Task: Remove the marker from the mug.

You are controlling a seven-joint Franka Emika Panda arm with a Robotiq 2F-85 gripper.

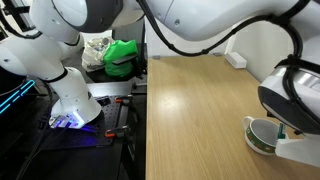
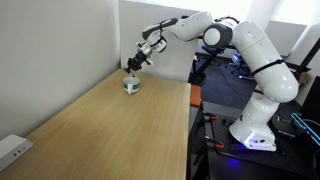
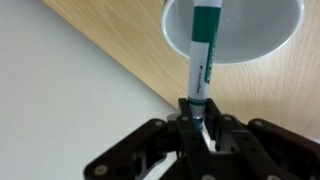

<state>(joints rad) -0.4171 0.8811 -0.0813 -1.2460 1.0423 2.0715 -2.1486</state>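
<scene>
In the wrist view my gripper (image 3: 199,115) is shut on the marker (image 3: 203,55), a teal and white stick that points down into the white inside of the mug (image 3: 275,35). Its far tip is cut off by the frame's top edge. In an exterior view the mug (image 1: 262,135) stands at the table's edge, white inside and dark green outside, partly hidden by the arm. In an exterior view the mug (image 2: 131,85) sits at the far end of the table with my gripper (image 2: 133,68) just above it.
The wooden table (image 2: 110,130) runs long, with a wall along one side. A white power strip (image 1: 236,60) lies near the table's edge, also in an exterior view (image 2: 12,150). A green bag (image 1: 122,55) and the robot base (image 1: 75,105) stand beside the table.
</scene>
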